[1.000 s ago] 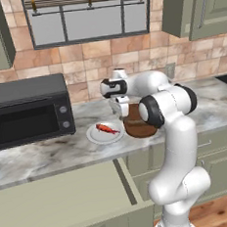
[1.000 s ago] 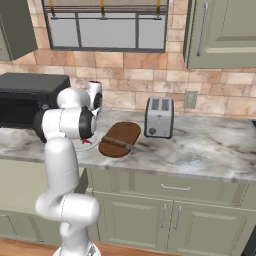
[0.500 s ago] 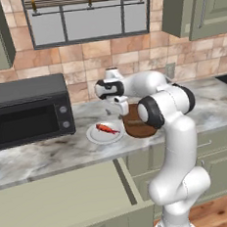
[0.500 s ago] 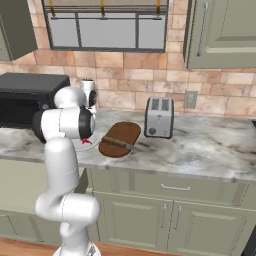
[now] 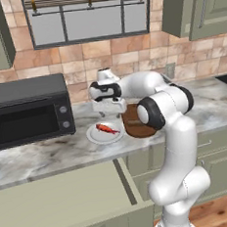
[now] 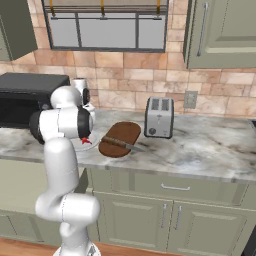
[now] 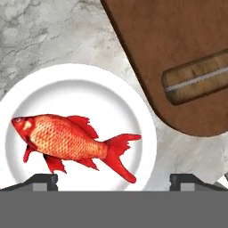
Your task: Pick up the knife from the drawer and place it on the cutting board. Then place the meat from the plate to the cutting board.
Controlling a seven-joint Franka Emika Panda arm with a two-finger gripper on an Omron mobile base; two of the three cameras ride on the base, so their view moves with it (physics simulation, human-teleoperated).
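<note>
- Red-orange meat [image 7: 71, 140], shaped like a small fish, lies on the round white plate [image 7: 133, 111] right under my hand camera; its tail points toward the cutting board.
- I see the end effector [image 5: 109, 107] hanging over the plate [image 5: 94, 135] in the left base view, clear of the meat [image 5: 107, 129], not touching it.
- Its two dark fingertips [image 7: 44, 180] stand far apart at the bottom corners of the hand view, so I read the end effector as spread wide with nothing between the fingers.
- The dark brown cutting board [image 7: 156, 40] sits just beside the plate on the marble desk [image 7: 40, 35], a narrow strip of stone showing between them.
- The knife [image 6: 124, 144] lies on the cutting board [image 6: 120, 135]; in the right base view its blade runs past the board's edge toward the toaster [image 6: 159, 117].
- In the hand view I see the knife's wooden handle [image 7: 200, 75] resting flat on the board.
- The drawer [image 5: 60, 199] stands pulled out below the desk [image 5: 36, 157] in the left base view, its flat pale inside showing.
- A black microwave [image 5: 27, 111] stands on the desk to the left of the plate, well apart from it.
</note>
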